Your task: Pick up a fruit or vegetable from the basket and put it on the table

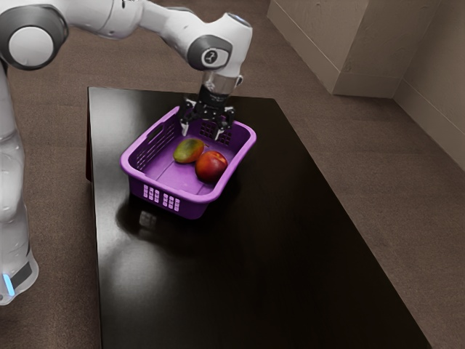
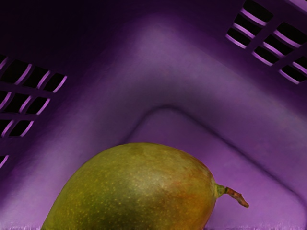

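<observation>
Exterior view: one basket (image 1: 191, 208), one mango (image 1: 189, 151), one red fruit (image 1: 211, 166); one claw (image 1: 200, 134), fingers spread wide, empty.

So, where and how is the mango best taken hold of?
Probably around its rounded middle, from above, one finger on each long side: the mango lies on its side, and the walls of the basket would likely hinder coming sideways.

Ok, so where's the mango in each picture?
Exterior view: the mango is in the purple basket, beside the round red fruit.
Wrist view: it's big, on the basket's floor, near the corner between two walls with holes.
Both show: the purple basket's holed walls.
</observation>
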`<action>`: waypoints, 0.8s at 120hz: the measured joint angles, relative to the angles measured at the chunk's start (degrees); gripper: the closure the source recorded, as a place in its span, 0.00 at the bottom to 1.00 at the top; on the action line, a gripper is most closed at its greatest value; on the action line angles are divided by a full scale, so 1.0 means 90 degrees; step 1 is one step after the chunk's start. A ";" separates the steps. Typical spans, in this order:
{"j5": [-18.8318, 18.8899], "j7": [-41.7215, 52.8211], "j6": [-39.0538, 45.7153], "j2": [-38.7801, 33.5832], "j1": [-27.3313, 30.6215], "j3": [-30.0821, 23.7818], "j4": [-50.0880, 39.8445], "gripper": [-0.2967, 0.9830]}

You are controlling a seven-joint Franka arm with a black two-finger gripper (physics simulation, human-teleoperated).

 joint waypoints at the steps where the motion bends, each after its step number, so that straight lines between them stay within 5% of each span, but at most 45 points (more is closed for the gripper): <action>1: 0.0000 -0.0001 0.0007 -0.0001 -0.0005 -0.0002 -0.0008 0.23; 96: -0.0075 -0.0084 0.0494 -0.0337 -0.0054 0.0044 -0.0957 0.23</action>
